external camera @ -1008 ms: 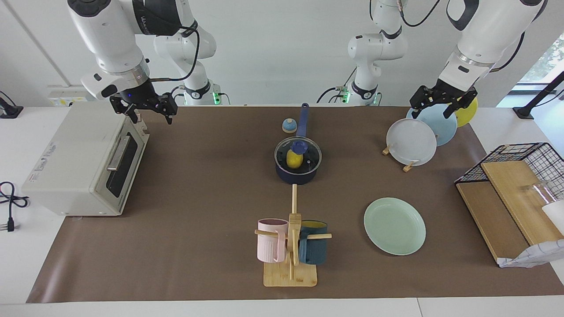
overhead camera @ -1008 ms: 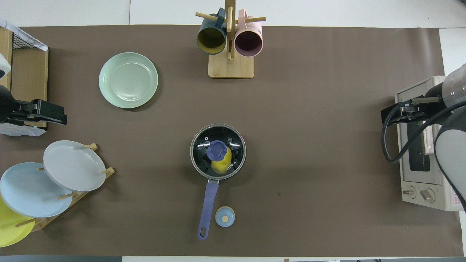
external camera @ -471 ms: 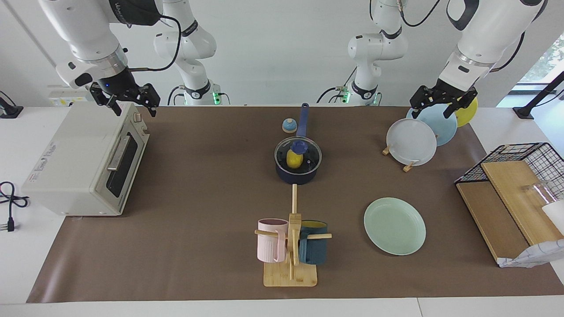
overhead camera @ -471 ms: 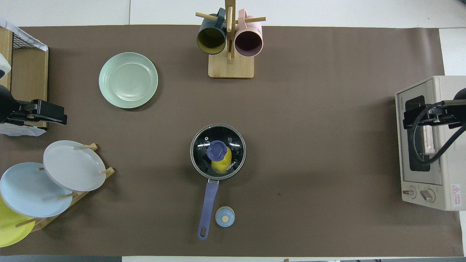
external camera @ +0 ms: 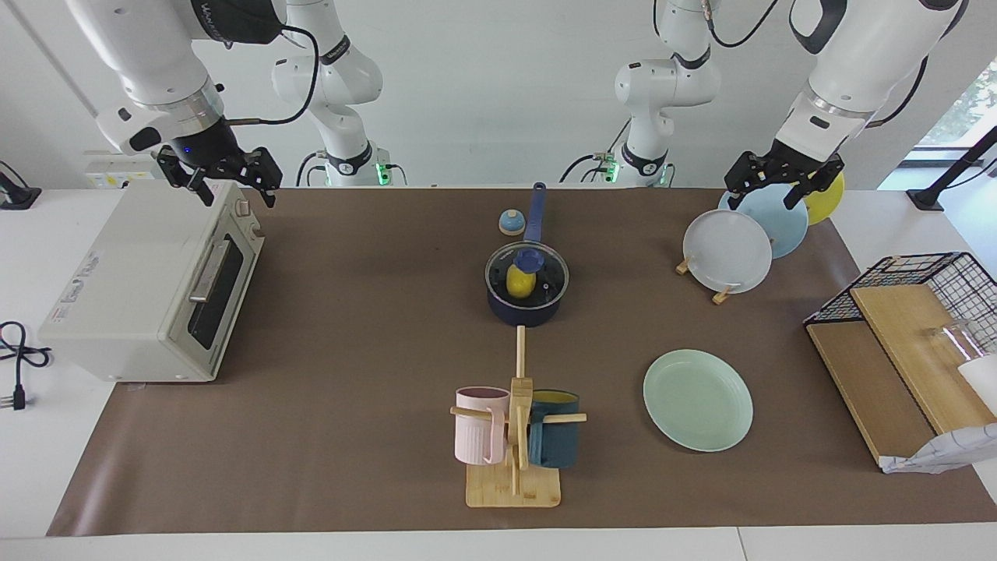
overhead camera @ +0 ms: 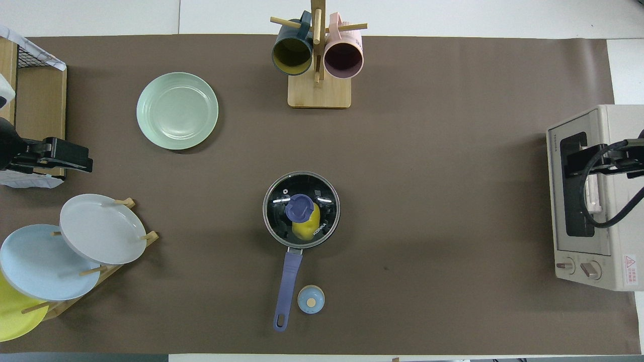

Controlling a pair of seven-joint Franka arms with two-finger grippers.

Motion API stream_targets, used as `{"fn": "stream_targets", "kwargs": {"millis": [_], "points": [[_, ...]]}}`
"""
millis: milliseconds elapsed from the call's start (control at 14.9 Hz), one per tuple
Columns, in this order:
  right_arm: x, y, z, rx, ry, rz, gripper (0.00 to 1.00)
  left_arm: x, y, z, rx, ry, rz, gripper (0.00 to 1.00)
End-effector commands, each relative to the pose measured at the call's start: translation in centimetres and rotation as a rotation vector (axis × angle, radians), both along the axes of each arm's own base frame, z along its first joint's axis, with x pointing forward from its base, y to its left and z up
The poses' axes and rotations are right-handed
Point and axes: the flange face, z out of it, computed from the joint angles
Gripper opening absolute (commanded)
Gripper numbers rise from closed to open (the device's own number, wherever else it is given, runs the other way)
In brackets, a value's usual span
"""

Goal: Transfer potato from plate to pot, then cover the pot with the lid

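Right hand (external camera: 231,192) open over toaster oven (external camera: 148,288), well apart from pot (external camera: 526,300)

Both views are bright and evenly lit — soft, diffuse light from above, with daylight showing through a window (external camera: 968,101) at about two o'clock in the facing view. Shadows are short and faint, hugging the plate (overhead camera: 177,110) and pot (overhead camera: 301,210). Small white glints sit on the lid (overhead camera: 322,201) — no heavy glare. Focus is sharp throughout; edges show little distortion.
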Motion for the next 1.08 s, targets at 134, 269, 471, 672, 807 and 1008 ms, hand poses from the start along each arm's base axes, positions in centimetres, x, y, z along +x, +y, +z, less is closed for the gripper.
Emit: {"fn": "stream_targets", "kwargs": {"millis": [134,269,471,672,807,1008], "points": [[-0.31,0.76,-0.25,0.042,0.002,-0.001,1.00,-0.04,-0.12,0.26,-0.006,0.000,0.003,1.00],[-0.39,1.01,-0.37,0.042,0.010,0.009,1.00,-0.03,-0.03,0.26,-0.006,0.000,0.005,1.00],[-0.54,1.09,-0.14,0.042,0.007,0.010,1.00,-0.03,-0.03,0.26,-0.006,0.000,0.005,1.00],[-0.55,1.17,-0.15,0.042,0.008,0.012,1.00,-0.03,-0.03,0.26,-0.006,0.000,0.005,1.00],[-0.60,1.34,-0.07,0.042,0.007,0.015,1.00,-0.03,-0.03,0.26,-0.006,0.000,0.005,1.00],[-0.56,1.42,-0.15,0.042,0.008,0.016,1.00,-0.03,-0.03,0.26,-0.006,0.000,0.005,1.00]]}}
